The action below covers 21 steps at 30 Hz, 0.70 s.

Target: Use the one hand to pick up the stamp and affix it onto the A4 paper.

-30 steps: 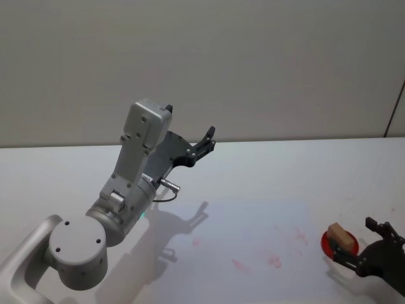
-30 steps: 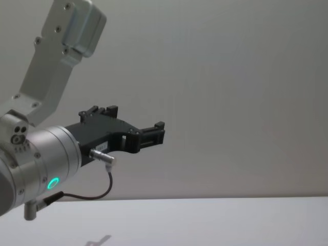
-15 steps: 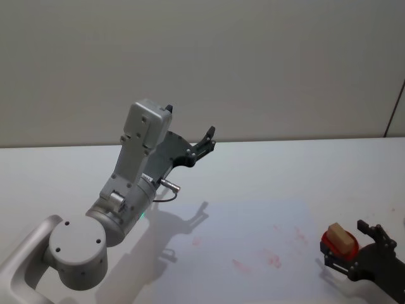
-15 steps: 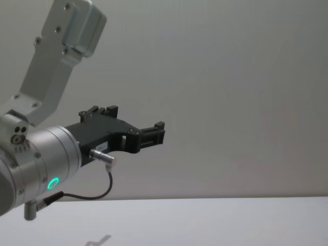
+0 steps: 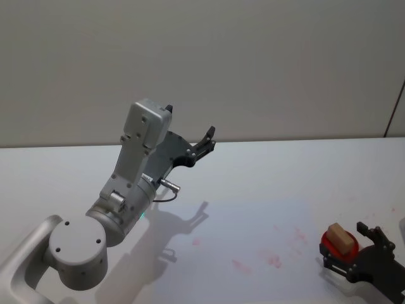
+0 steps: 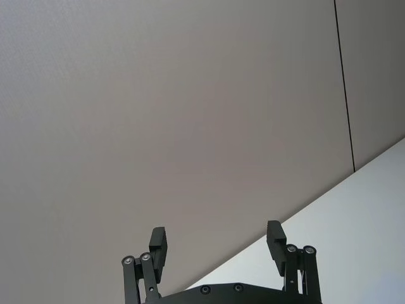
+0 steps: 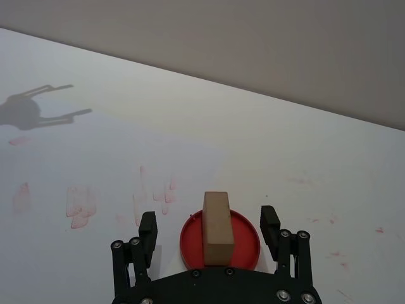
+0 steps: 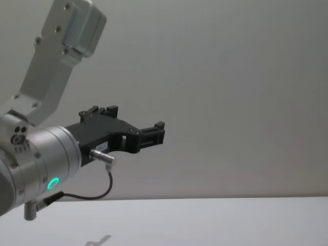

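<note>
Though still open, right claw (image 7: 209,218) now astride the stamp (image 7: 217,235); left claw (image 6: 216,231) aloft.

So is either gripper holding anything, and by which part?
Nothing is held. The right gripper is open either side of the stamp, not touching it; the left gripper is open and empty.

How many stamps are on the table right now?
1. The stamp stands on the red pad at the table's right side, between the open jaws of the right gripper. The left gripper is raised, idle, on the left.
</note>
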Available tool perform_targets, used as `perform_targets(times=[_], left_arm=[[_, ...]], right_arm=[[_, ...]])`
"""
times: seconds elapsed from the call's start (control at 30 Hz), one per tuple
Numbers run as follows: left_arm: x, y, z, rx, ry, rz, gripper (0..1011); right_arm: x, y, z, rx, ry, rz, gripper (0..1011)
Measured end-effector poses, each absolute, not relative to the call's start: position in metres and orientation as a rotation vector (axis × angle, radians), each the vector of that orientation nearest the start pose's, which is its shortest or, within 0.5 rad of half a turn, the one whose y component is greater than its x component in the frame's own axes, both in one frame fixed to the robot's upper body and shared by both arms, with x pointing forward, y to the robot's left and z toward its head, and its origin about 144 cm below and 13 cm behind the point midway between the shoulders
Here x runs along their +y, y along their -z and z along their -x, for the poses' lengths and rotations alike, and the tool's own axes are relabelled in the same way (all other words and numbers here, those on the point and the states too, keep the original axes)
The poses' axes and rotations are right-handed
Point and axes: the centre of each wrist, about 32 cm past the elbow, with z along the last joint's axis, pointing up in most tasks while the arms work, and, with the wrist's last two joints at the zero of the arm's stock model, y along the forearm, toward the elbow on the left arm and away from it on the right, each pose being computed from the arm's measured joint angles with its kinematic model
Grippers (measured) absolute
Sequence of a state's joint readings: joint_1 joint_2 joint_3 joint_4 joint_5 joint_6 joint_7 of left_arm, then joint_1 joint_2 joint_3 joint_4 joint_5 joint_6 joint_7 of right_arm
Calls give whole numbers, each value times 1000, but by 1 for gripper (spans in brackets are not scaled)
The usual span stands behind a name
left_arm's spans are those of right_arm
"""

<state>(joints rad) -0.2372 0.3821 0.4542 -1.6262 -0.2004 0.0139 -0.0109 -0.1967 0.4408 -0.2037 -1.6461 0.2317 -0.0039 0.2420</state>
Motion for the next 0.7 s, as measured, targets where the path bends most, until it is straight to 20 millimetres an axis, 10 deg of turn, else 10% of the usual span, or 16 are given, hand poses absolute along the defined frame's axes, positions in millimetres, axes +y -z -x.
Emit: perform_targets(times=[0.7], left_arm=[[198, -1204, -492, -268, -1124, -61, 1001]], right_arm=[[-280, -1098, -395, 32, 1101, 292, 1001]])
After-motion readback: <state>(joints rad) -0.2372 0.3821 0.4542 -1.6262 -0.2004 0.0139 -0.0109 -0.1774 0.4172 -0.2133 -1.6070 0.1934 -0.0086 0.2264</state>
